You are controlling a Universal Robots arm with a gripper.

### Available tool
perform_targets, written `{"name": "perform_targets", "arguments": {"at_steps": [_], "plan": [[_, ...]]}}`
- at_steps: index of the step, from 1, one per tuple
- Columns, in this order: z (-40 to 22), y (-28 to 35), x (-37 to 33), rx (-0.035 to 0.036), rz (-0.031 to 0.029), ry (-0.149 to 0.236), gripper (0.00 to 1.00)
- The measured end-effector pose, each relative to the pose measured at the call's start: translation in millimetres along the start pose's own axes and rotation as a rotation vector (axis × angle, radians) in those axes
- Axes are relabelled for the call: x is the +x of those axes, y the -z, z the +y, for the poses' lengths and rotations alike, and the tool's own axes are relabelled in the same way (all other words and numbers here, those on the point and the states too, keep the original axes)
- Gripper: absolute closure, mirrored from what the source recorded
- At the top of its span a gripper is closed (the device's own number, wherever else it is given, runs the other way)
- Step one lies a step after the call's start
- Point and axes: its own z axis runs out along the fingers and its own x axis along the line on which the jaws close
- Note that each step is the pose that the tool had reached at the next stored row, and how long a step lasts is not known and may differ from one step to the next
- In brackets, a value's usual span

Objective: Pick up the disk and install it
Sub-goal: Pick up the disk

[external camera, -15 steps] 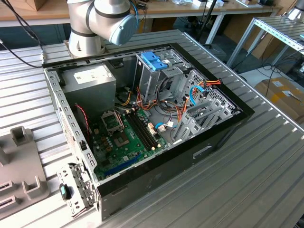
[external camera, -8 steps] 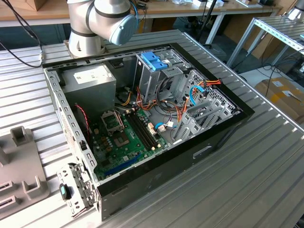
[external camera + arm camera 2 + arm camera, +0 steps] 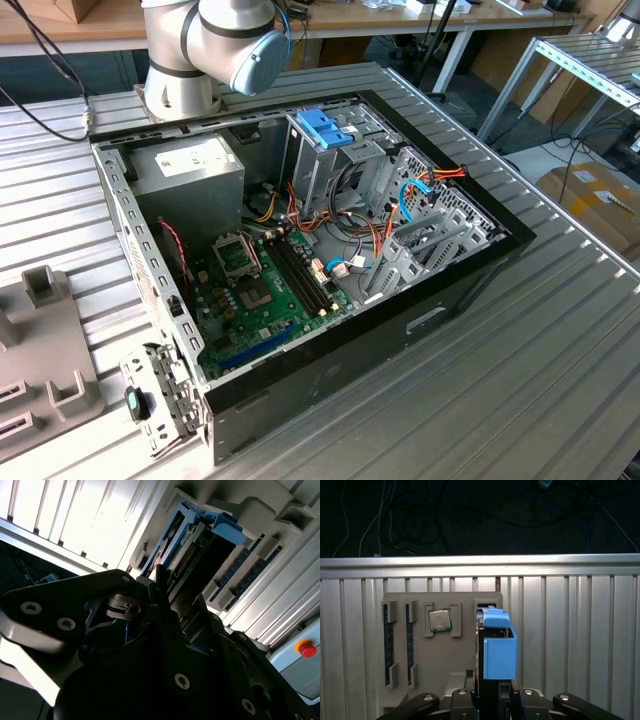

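The disk stands on edge in the first wrist view, its light-blue carrier end toward the camera. My gripper straddles it, with the jaws flush against both flat faces, so I read the gripper as pinching the disk. Holding it across the thin way makes sense to me: the long rails and the connector end, which shows in the second wrist view, are left free for sliding into a bay. Behind it sits the grey holder tray with a processor chip in its pocket. I cannot tell whether the disk has cleared its slot there or rests in it.

In the exterior view, what I take to be the same tray lies at the lower left of the frame. The arm's base is at the upper left. Across the middle, the computer case lies on its side on the ribbed surface, open side up, with the motherboard facing the ceiling. I judge it is laid that way so the bays can be reached from above. Just above centre, the drive cage rises, capped by a blue bracket. By my reading the disk is over by the tray, well apart from that cage, so the install is not yet done.
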Motion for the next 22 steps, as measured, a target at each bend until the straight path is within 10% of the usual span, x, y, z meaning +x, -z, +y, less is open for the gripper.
{"name": "perform_targets", "arguments": {"at_steps": [22], "plan": [[-0.7,19.3,-1.5,0.0,0.0005,0.0,0.65]]}}
